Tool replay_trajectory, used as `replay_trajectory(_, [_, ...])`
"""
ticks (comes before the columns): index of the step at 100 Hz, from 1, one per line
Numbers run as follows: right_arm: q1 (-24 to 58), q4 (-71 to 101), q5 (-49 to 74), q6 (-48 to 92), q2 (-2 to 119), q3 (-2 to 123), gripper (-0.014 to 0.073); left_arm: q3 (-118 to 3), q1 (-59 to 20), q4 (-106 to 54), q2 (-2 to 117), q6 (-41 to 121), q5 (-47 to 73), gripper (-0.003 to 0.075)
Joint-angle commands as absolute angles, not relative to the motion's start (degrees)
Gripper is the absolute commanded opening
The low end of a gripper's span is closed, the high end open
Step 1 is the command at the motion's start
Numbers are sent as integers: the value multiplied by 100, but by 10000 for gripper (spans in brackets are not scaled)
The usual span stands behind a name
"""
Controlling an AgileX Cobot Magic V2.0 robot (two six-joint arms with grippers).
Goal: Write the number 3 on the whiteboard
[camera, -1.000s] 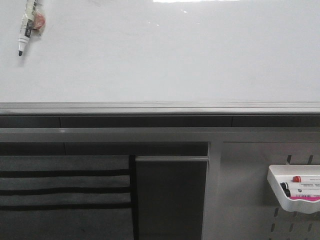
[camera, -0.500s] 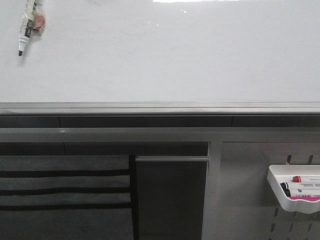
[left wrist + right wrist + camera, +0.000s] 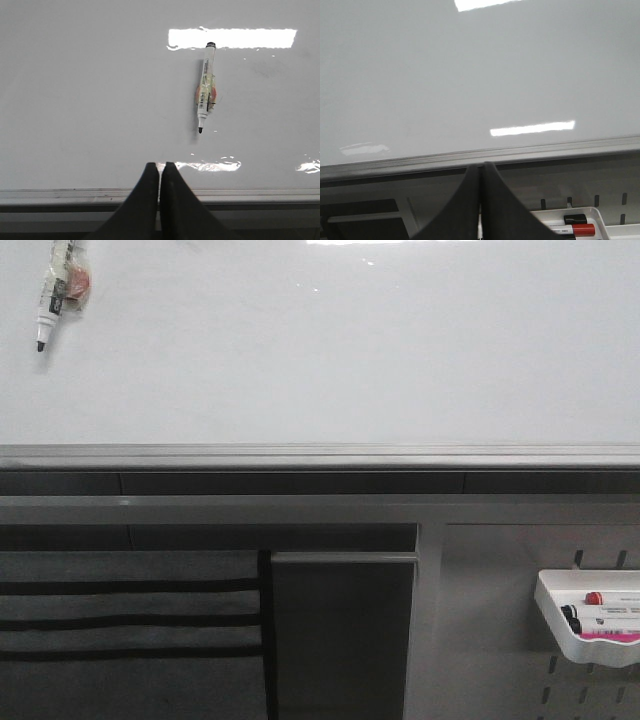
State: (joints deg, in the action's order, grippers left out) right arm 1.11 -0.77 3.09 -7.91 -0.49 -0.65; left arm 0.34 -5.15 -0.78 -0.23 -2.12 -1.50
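Observation:
The whiteboard (image 3: 330, 350) fills the upper half of the front view, glossy and blank, with a grey rail along its lower edge; no number 3 shows on it. A white marker (image 3: 49, 295) with a black tip pointing down is stuck to the board at its upper left, and shows in the left wrist view as marker (image 3: 206, 87). My left gripper (image 3: 160, 166) is shut and empty, short of the whiteboard (image 3: 100, 90) and well below and left of the marker. My right gripper (image 3: 480, 166) is shut and empty, near the rail of the whiteboard (image 3: 470, 75). Neither gripper shows in the front view.
Below the board at the right, a white tray (image 3: 560, 625) on a grey perforated panel (image 3: 490, 640) holds markers with red and black caps; it shows as tray (image 3: 600, 215) in the right wrist view. A dark grey panel (image 3: 340, 640) and a striped surface (image 3: 130, 620) lie below the rail.

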Motion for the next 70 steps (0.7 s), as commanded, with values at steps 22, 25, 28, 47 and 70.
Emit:
replay_trajectory(22, [84,-129,489,-759,-81,653,-69,-442,-506,-369,-182,-278,-479,-20])
replay_trajectory(25, [84,-129,677,-759,-81,838,-69,-574,-506,-381,-170,-278,-400,-20])
replay_trajectory(28, [84,-129,883,-759,-69,1027,-69,-724,-506,-390,-160,-278,-263,-20])
replay_trajectory(47, [84,-129,2033,-545,531,2321,-69,-1929,-506,-277,406,-278,990,-20])
replay_trajectory(70, [84,-129,3365,-309,2139,3763,-69,-3181,-506,246,1662,-278,2241,-20])
